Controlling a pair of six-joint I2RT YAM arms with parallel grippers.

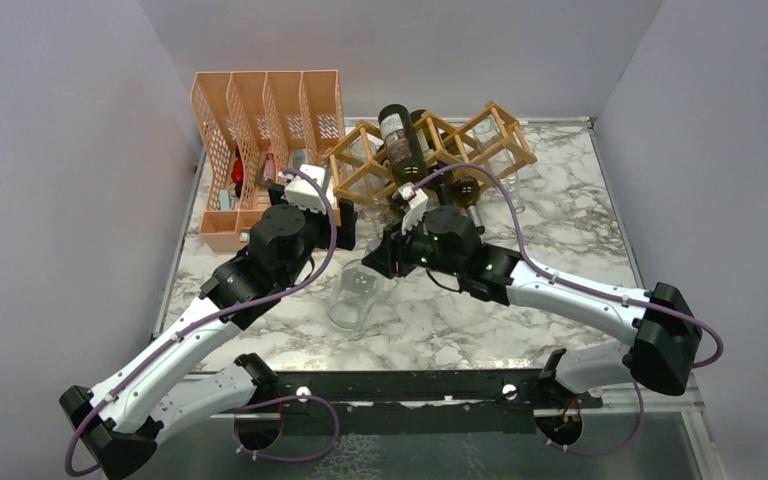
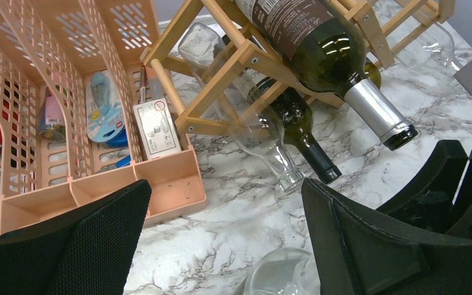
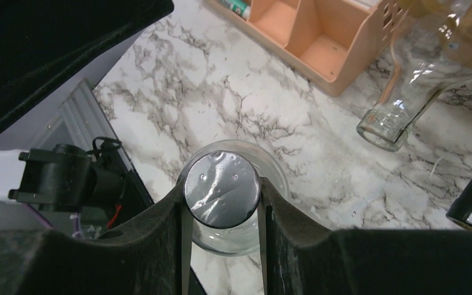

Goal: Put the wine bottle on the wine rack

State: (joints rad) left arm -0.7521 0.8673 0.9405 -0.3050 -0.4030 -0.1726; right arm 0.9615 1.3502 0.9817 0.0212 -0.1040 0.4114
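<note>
The wooden wine rack [image 1: 430,150] stands at the back of the table. A dark bottle [image 1: 400,140] lies on top of it, and another dark bottle [image 2: 298,123] and a clear one [image 2: 258,135] sit in lower cells. My right gripper [image 1: 385,258] is shut on the silver-capped neck [image 3: 221,190] of a clear wine bottle [image 1: 352,297], in front of the rack. Its body points to the near left. My left gripper [image 1: 335,215] is open and empty, just left of it and beside the orange organiser; the clear bottle's body [image 2: 279,276] shows below its fingers.
An orange perforated file organiser [image 1: 260,150] with small items stands at the back left, close to my left gripper. Bottle necks stick out of the rack toward the arms [image 3: 405,110]. Grey walls close in the left, right and back.
</note>
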